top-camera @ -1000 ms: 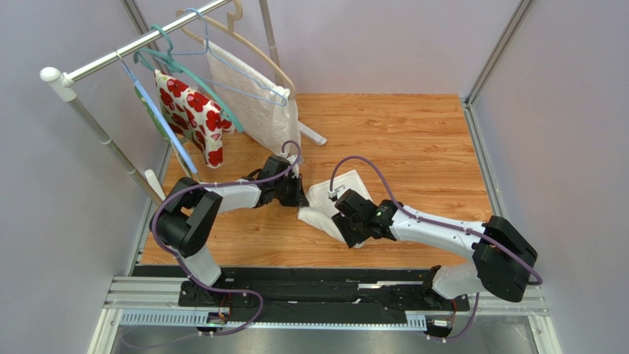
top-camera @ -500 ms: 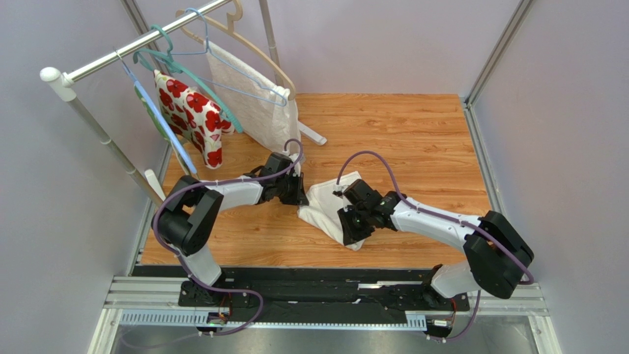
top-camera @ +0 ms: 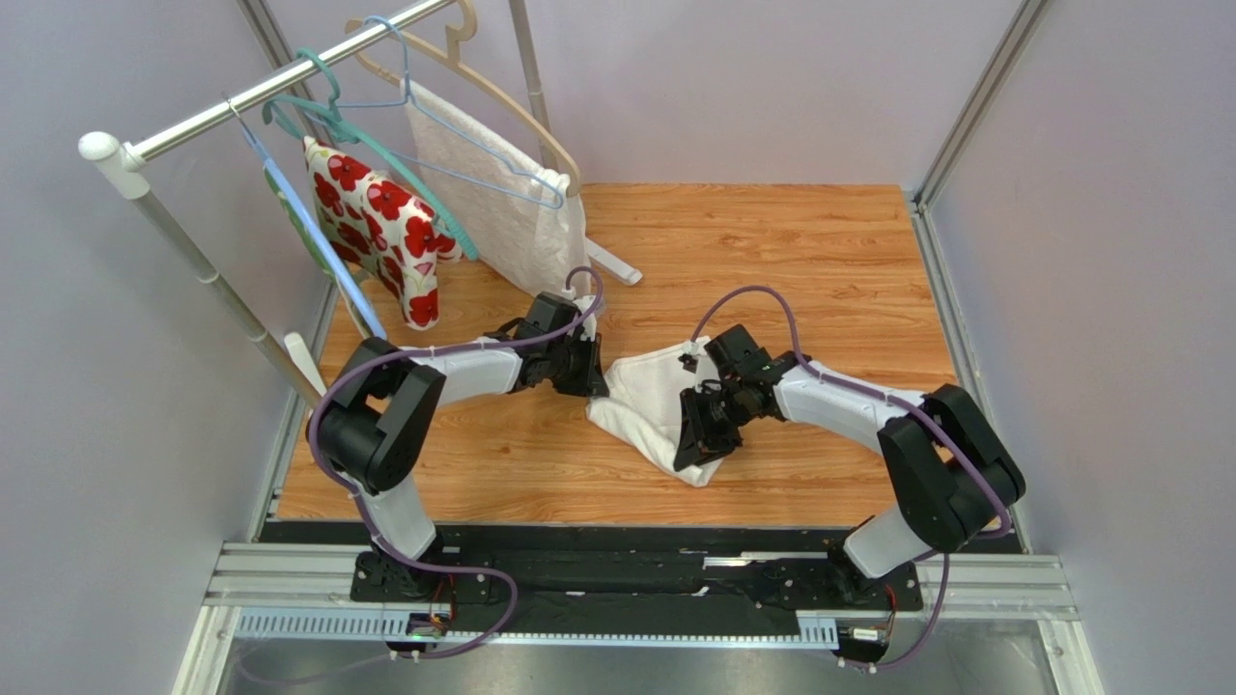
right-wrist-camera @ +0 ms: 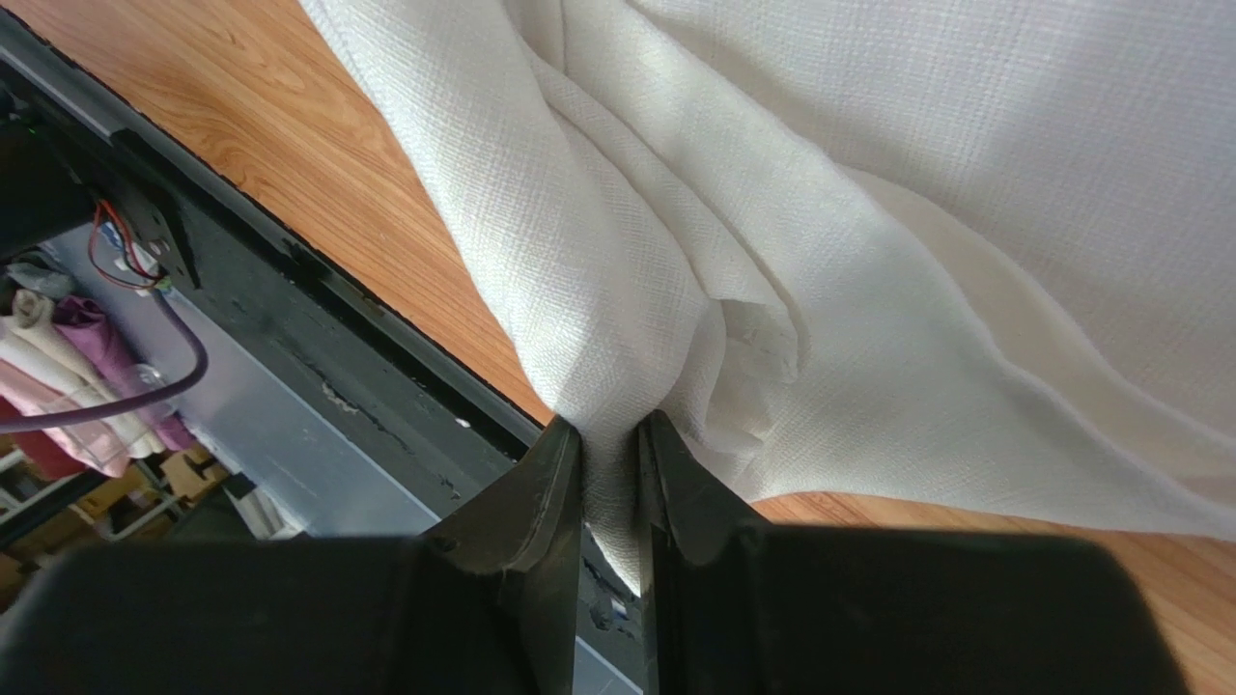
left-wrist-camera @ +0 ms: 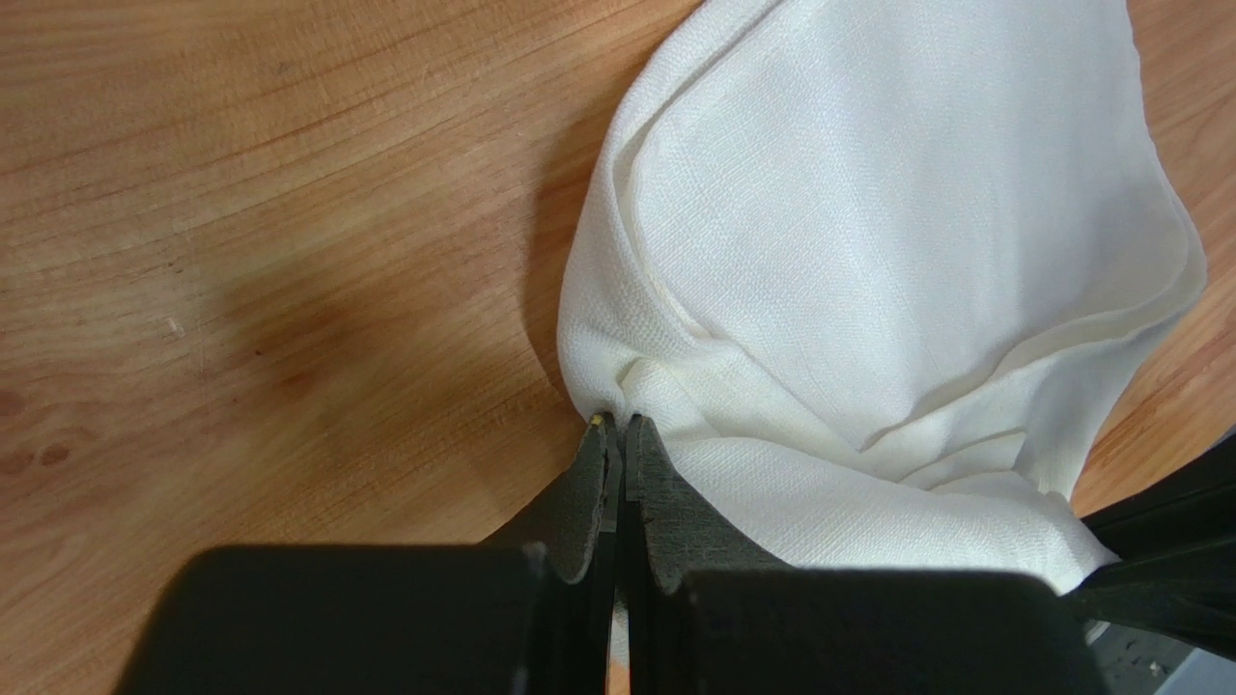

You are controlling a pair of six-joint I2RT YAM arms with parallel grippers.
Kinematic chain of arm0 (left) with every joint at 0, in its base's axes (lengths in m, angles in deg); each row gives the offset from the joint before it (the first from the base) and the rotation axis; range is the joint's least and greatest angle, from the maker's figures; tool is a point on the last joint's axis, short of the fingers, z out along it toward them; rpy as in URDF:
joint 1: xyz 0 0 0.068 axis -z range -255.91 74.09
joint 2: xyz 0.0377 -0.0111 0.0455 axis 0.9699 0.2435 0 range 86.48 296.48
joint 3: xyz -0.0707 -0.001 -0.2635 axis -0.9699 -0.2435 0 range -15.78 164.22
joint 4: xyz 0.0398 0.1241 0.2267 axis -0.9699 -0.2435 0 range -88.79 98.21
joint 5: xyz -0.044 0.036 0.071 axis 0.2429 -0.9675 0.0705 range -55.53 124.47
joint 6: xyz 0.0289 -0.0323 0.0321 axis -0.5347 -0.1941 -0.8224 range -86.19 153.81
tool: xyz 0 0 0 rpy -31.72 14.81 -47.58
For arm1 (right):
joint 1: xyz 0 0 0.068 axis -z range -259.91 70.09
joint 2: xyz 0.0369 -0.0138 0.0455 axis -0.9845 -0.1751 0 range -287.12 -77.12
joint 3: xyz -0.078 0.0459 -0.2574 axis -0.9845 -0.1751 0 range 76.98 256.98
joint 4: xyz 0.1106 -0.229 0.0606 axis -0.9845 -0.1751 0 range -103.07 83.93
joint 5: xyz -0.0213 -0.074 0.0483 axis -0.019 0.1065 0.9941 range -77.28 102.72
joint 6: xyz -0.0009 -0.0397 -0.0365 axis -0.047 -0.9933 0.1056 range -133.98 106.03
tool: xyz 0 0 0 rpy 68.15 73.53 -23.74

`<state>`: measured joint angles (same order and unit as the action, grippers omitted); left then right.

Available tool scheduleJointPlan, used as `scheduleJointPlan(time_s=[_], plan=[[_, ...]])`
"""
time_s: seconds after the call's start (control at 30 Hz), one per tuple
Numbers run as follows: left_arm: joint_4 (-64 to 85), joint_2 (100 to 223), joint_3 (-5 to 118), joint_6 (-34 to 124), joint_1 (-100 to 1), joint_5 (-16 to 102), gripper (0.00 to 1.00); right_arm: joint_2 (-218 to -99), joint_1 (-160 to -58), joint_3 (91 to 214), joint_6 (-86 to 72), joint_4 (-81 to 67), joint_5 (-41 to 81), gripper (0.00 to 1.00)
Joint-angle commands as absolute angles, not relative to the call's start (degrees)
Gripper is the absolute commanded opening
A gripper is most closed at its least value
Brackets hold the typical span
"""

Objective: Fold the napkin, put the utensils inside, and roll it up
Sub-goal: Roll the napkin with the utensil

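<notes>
**Napkin (top-camera: 649, 398) pinched at both sides**

At the far left, a rail (top-camera: 261, 90) holds a red-flowered cloth (top-camera: 380, 225) and a textured white cloth (top-camera: 501, 203) on hangers. The left gripper (left-wrist-camera: 620, 430) has its jaws pressed together, nipping the napkin's puckered left edge. The napkin lies crumpled in the middle of the wooden table (top-camera: 827, 261). The right gripper (right-wrist-camera: 610, 471) is clamped on a bunched fold at the napkin's near right side, close to the table's front edge.

The left arm (top-camera: 472, 374) and the right arm (top-camera: 842, 406) have white shells between black round joints. A thin purple cable (top-camera: 743, 291) loops along each one. The fingers (left-wrist-camera: 653, 500) are black, flat and narrow at the tips.
</notes>
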<state>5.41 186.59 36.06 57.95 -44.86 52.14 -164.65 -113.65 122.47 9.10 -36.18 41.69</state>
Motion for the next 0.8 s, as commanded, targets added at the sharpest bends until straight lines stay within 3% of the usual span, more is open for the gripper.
scheduleJointPlan(time_s=[0.0, 0.6, 0.67, 0.77], plan=[[0.22, 187.99, 36.52, 53.41, -45.5, 48.0, 0.0, -168.7, -110.68, 120.48, 10.28, -37.1, 29.78, 0.08], [0.13, 186.93, 38.89, 55.08, -45.5, 48.09, 0.0, -174.5, -108.83, 121.54, 11.25, -39.12, 17.2, 0.08], [0.22, 187.99, 39.15, 55.34, -45.5, 48.7, 0.0, -174.15, -108.83, 122.15, 11.08, -39.12, 17.64, 0.1], [-0.22, 188.96, 39.5, 55.08, -45.5, 48.88, 0.0, -171.01, -109.0, 122.94, 9.94, -38.24, 21.32, 0.21]])
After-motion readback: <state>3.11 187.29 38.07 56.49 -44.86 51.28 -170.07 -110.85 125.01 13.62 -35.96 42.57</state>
